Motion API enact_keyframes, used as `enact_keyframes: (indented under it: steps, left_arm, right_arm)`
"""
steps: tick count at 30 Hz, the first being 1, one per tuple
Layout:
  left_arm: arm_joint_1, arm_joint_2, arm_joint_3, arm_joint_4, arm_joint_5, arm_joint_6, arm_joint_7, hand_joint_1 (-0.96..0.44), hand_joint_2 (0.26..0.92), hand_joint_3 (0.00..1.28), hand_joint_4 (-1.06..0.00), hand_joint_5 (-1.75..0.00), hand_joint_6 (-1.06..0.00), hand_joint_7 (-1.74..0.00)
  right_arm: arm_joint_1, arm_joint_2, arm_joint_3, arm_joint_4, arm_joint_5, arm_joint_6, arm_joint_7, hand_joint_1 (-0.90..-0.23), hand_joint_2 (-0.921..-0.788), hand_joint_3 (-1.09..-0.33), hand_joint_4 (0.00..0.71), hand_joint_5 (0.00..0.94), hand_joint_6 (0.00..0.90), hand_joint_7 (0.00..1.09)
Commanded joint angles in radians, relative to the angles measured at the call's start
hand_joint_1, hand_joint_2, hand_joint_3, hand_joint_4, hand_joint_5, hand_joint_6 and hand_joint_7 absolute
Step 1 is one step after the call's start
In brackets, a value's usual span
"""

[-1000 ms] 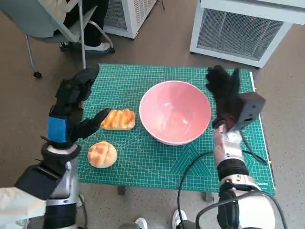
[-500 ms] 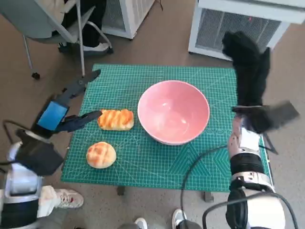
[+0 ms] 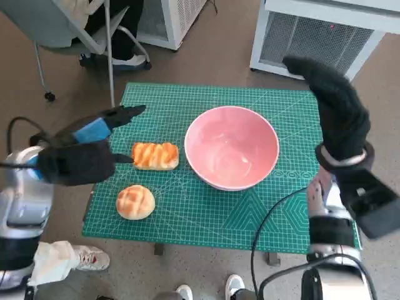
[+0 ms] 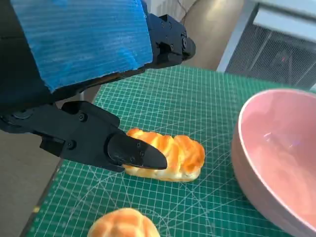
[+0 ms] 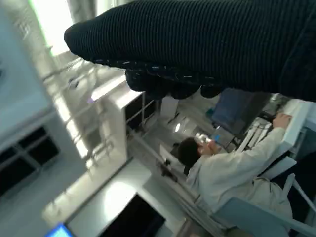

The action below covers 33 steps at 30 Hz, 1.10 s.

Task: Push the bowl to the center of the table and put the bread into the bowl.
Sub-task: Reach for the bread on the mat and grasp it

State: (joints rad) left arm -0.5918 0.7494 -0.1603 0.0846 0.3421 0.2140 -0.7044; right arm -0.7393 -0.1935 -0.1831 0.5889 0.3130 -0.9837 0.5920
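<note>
Both hands empty; bowl and bread lie on the green mat.

The left hand point(image 3: 94, 134) reaches in well above the table from the bench's left edge, blue-taped back up, fingers spread apart, one fingertip looking close to the long bread point(image 3: 155, 155) from overhead but well above it. The right hand point(image 3: 334, 109) is raised high at the far right corner, wrist bent, gloved fingers loose and holding nothing. The pink bowl point(image 3: 232, 147) sits near the middle of the bench point(image 3: 206, 212), just right of the long bread; a round bun point(image 3: 135, 201) lies nearer the front-left. The mat's printing is too small to read.
</note>
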Motion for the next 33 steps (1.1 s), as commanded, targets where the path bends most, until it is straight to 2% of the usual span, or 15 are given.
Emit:
enact_keyframes:
  steps: [1, 7, 22, 29, 33]
  left_arm:
    - [-0.056, -0.021, -0.067, 0.079, 0.049, -0.017, -0.004, -0.39, 0.830, 0.00, -0.03, -0.01, -0.18, -0.01]
    - [-0.126, -0.048, -0.136, 0.186, 0.099, -0.029, -0.017, -0.39, 0.832, 0.00, -0.05, -0.01, -0.19, -0.01]
    - [-0.230, -0.178, -0.235, 0.462, 0.165, -0.099, 0.045, -0.38, 0.835, 0.00, -0.08, 0.00, -0.23, -0.02]
    - [-0.258, -0.232, -0.271, 0.587, 0.191, -0.131, 0.078, -0.38, 0.840, 0.00, -0.10, -0.01, -0.28, -0.03]
    - [-0.266, -0.253, -0.291, 0.648, 0.215, -0.147, 0.116, -0.35, 0.856, 0.00, -0.17, -0.01, -0.35, -0.05]
  right_arm:
    - [0.052, -0.011, 0.013, -0.040, -0.018, 0.022, -0.021, -0.607, -0.921, -0.729, 0.280, 0.002, 0.140, 0.47]
    - [0.071, -0.010, 0.020, -0.059, -0.028, 0.038, -0.045, -0.601, -0.921, -0.733, 0.280, 0.000, 0.092, 0.55]
    - [0.082, -0.012, 0.036, -0.062, -0.053, 0.049, -0.083, -0.572, -0.921, -0.738, 0.272, 0.000, 0.061, 0.57]
    - [0.083, -0.015, 0.042, -0.068, -0.046, 0.054, -0.078, -0.572, -0.921, -0.738, 0.267, 0.000, 0.058, 0.58]
    - [0.084, -0.015, 0.042, -0.070, -0.044, 0.058, -0.078, -0.574, -0.921, -0.739, 0.266, 0.000, 0.056, 0.58]
